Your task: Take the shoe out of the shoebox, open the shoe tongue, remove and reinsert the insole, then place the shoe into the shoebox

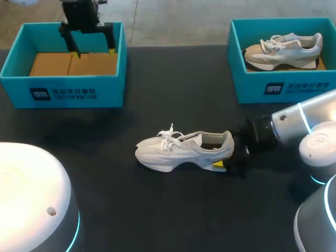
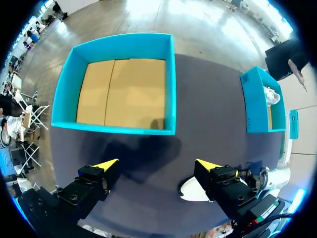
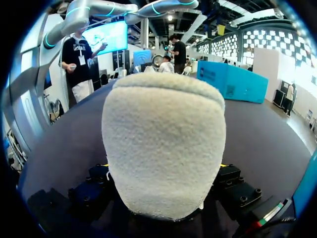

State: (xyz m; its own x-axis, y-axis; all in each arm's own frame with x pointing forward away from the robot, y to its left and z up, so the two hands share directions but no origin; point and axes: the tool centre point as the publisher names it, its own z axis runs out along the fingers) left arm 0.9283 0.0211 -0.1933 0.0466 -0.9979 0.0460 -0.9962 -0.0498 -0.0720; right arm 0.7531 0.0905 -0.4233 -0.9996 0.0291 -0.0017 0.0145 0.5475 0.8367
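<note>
Shoe [image 1: 181,151] lies out on the desk [image 1: 157,210], its heel clasped in my right claw [image 1: 227,155], while my left claw [image 2: 157,164] hangs wide above the empty box [image 2: 171,84], so I judge the tongue, insole and boxing-up are yet undone.
</note>
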